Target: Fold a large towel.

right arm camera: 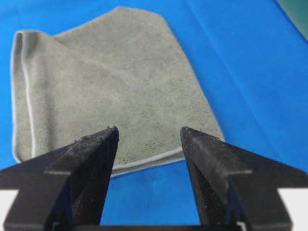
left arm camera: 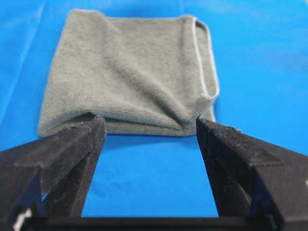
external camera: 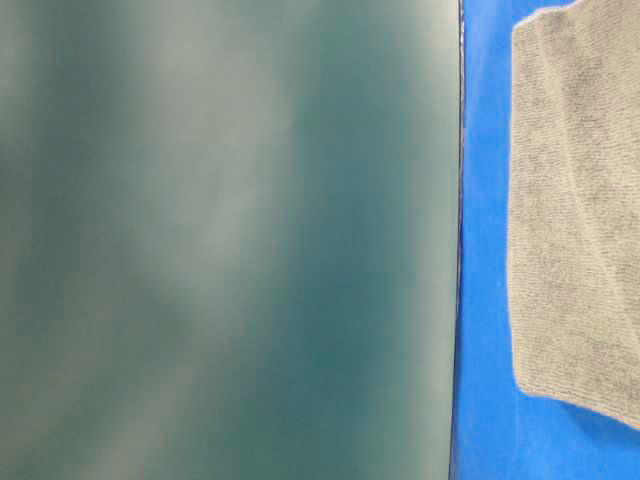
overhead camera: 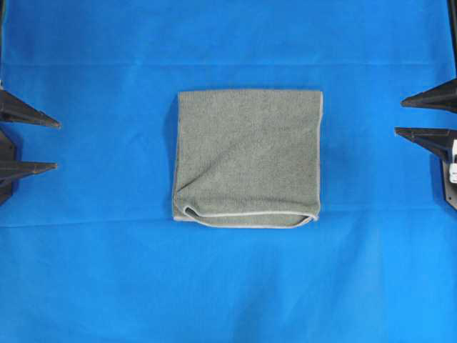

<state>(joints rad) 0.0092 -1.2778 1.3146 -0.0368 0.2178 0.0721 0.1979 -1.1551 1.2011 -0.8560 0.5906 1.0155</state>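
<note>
A bright blue sheet [overhead camera: 228, 286] covers the table, and the folded grey-green large towel [overhead camera: 248, 158] lies flat at its centre. At nine o'clock the left gripper [overhead camera: 57, 145] stands wide apart, empty; at three o'clock the right gripper [overhead camera: 398, 117] likewise gapes, holding nothing.

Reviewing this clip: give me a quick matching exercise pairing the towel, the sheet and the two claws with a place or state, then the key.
1. large towel
2. blue sheet
3. left claw
4. right claw

A. open at the right edge of the overhead view
B. covers the table
C. folded, lying in the middle
D. open at the left edge of the overhead view

Pairs: 1-C, 2-B, 3-D, 4-A
</note>
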